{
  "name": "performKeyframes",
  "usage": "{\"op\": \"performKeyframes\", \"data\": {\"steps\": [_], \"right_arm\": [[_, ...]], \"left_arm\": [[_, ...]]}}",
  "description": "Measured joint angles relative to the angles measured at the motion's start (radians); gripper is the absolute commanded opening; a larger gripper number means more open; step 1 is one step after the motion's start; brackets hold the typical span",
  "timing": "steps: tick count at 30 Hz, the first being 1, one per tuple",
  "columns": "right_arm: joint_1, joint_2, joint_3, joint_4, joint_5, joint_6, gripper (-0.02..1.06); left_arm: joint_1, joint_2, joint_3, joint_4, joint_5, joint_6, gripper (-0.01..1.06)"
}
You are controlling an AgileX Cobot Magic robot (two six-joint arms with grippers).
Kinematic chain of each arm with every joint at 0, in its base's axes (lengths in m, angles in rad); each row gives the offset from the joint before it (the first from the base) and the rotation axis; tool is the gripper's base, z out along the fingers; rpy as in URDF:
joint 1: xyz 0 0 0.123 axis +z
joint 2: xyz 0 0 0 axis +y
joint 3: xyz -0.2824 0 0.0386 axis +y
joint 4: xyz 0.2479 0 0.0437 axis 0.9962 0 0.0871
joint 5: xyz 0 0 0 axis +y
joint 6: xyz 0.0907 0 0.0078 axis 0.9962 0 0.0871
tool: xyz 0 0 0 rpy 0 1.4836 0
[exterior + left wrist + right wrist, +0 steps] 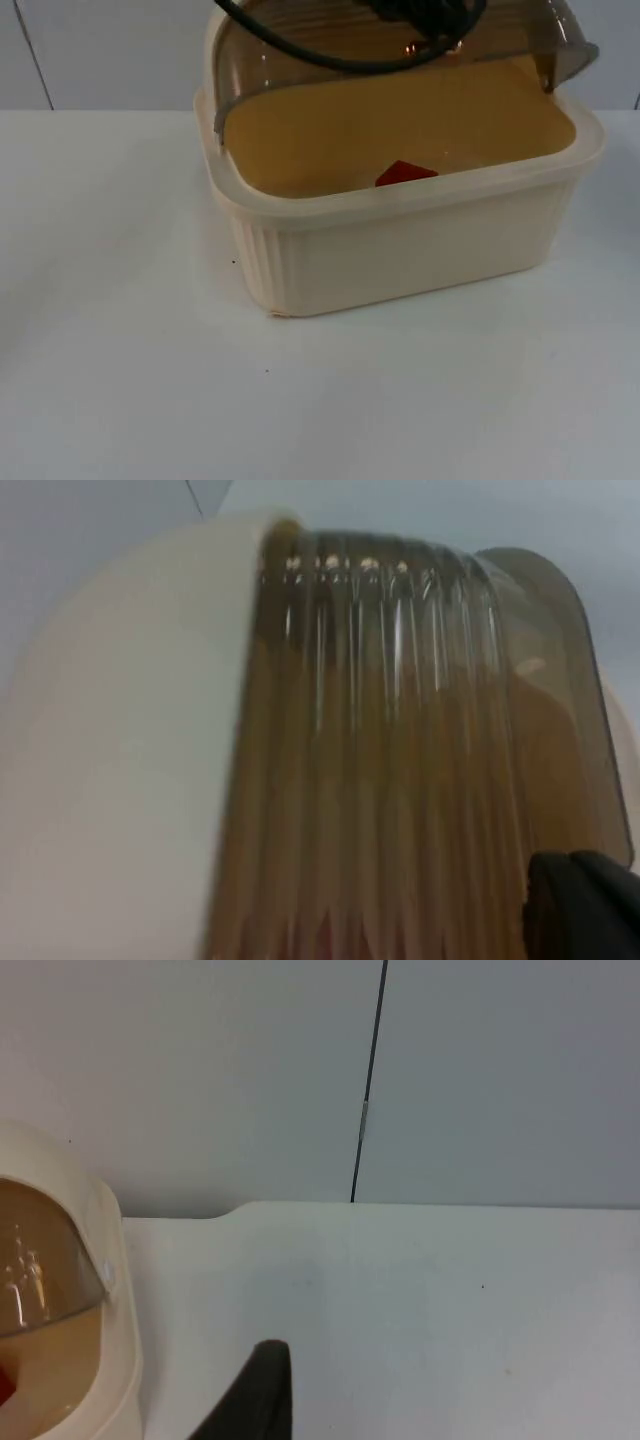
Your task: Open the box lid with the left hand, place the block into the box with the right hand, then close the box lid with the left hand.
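A cream plastic box (400, 245) stands at the back of the white table. Its smoky brown ribbed lid (400, 45) is swung up over the rear half, leaving the front of the box uncovered. On the yellowish floor inside, close behind the front wall, lies a red block (405, 173). My left gripper (585, 905) is right up against the ribbed lid (400, 760); whether it grips the lid is hidden. My right gripper (255, 1395) hangs over bare table beside the box (95, 1290), where a sliver of the red block (5, 1385) shows under the lid.
The grey partition wall (100, 50) rises straight behind the box, with a dark seam (368, 1090) in it. White table top (150, 380) stretches in front of the box and to both sides.
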Motion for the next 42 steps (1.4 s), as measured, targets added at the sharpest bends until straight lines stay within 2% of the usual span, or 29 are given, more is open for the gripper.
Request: {"op": "performKeyframes", "data": {"steps": [9,13,14,18,24,35,38,42], "right_arm": [[0.0,0.0,0.0,0.024,0.0,0.0,1.05],[0.0,-0.002,0.0,0.026,0.001,0.0,1.05],[0.0,-0.002,0.0,0.026,0.001,0.0,1.05],[0.0,-0.002,0.0,0.026,0.002,0.0,1.05],[0.0,-0.002,0.0,0.026,0.004,0.0,1.05],[0.0,-0.002,0.0,0.026,0.004,0.0,1.05],[0.0,-0.002,0.0,0.026,0.004,0.0,1.05],[0.0,-0.002,0.0,0.031,0.004,0.0,1.05]], "left_arm": [[-0.051,-0.036,0.156,0.009,-0.096,-0.024,0.0],[-0.082,-0.053,0.23,0.025,-0.187,-0.024,0.0],[-0.082,-0.053,0.23,0.025,-0.187,-0.024,0.0],[-0.107,-0.08,0.307,0.013,-0.299,-0.041,0.0],[-0.12,-0.093,0.36,0.01,-0.366,-0.049,0.0],[-0.148,-0.126,0.421,0.008,-0.433,-0.099,0.0],[-0.158,-0.145,0.441,0.008,-0.425,-0.14,0.0],[-0.169,-0.181,0.458,0.017,-0.367,-0.261,0.0]]}}
